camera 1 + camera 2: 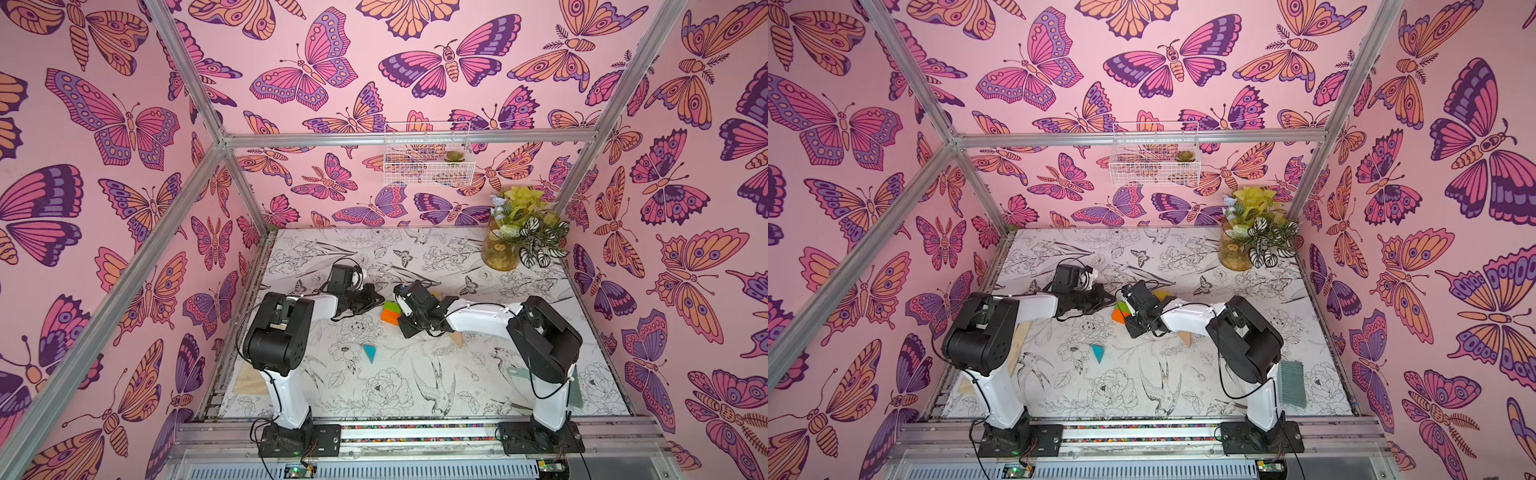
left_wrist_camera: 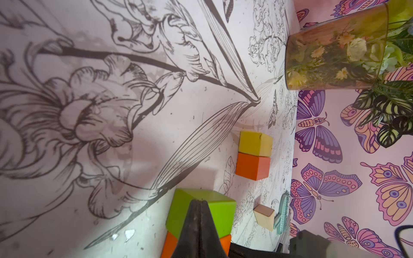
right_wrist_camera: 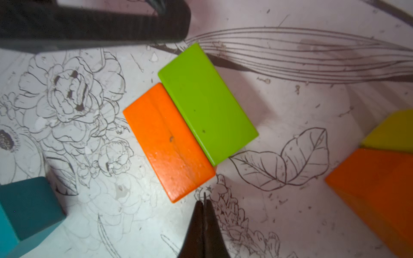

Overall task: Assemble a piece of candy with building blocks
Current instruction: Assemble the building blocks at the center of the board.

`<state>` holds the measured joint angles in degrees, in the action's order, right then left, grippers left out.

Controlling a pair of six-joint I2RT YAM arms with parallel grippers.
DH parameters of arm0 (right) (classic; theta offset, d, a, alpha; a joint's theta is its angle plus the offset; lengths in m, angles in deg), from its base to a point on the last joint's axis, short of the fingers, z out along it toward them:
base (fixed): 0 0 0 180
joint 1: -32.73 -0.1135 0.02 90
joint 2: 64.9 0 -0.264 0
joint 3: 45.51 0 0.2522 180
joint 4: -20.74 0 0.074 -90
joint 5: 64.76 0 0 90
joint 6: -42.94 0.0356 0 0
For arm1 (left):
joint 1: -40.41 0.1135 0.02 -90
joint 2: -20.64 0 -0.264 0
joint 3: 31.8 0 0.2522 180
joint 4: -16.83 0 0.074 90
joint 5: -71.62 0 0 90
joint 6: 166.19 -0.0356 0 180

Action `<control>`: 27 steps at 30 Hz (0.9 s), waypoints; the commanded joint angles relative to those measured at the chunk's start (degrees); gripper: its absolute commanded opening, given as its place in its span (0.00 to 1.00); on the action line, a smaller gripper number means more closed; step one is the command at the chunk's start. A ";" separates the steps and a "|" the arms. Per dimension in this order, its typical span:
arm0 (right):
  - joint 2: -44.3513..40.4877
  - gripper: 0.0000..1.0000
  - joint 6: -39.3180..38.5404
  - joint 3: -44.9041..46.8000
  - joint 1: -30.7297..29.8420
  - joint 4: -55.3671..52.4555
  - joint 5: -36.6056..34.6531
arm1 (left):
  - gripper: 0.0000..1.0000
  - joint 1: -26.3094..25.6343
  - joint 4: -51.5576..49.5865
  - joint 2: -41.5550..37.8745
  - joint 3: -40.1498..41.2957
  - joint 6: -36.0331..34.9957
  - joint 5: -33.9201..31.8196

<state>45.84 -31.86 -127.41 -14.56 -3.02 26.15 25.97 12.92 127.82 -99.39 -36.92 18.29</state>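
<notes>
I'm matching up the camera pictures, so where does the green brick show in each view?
Top view: green brick mid-table, between the two arms' wrists.
Top view: same spot.
Left wrist: at the picture's lower edge, partly behind the shut left gripper.
Right wrist: picture centre, lying flat.
Shared landmark: the orange brick flush along its long side.

Mid-tabletop [image 1: 478,291], two bricks [image 3: 187,124] touching side by side, a second pair [image 2: 253,154] near on their right; toward the front edge, one triangle [image 1: 369,353] left, a second triangle [image 1: 457,338] right; vase [image 1: 498,249] at the far right corner.
</notes>
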 commanded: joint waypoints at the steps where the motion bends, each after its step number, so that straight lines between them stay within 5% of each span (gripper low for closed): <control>1: 0.88 0.00 -0.08 -1.82 0.18 0.59 -0.56 | 0.00 -0.07 0.61 0.05 1.31 -0.07 0.38; 16: 1.25 0.00 -1.56 -3.40 0.39 -0.84 -1.74 | 0.00 -0.07 0.61 -0.42 1.42 -0.15 0.38; 22: -3.27 0.00 -2.52 -2.61 0.40 -4.99 -4.35 | 0.00 1.22 0.12 -7.24 4.00 -4.79 -2.38; 25: -8.70 0.02 -3.34 -0.78 0.49 -6.54 -5.94 | 0.21 1.42 -3.37 -13.75 4.72 -10.78 -4.81; 27: -12.39 0.16 -4.42 0.22 0.72 -6.78 -6.67 | 0.38 1.42 -5.50 -18.10 5.52 -13.60 -7.02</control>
<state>39.70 -34.31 -127.69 -14.47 -7.67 22.06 27.11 10.21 115.23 -94.82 -43.65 14.40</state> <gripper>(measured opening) 0.123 0.341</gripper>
